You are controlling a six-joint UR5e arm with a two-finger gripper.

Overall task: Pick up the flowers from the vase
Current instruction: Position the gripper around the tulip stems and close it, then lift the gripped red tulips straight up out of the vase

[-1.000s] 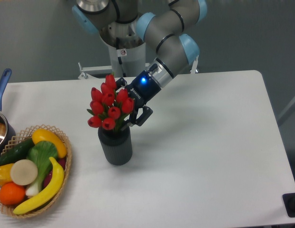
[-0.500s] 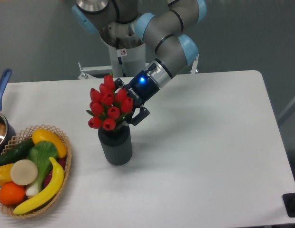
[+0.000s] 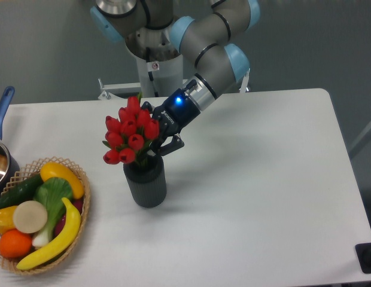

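Claw (image 3: 157,139) closed around flowers (image 3: 128,134), just above vase (image 3: 145,182).

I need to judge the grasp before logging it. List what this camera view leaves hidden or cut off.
1. Stems of the flowers: hidden behind the buds and inside the vase.
2. Gripper: the far finger is behind the bouquet, so contact on the stems cannot be confirmed.
3. Pot: cut off by the left edge.
4. Basket: its left side is cropped by the left edge.
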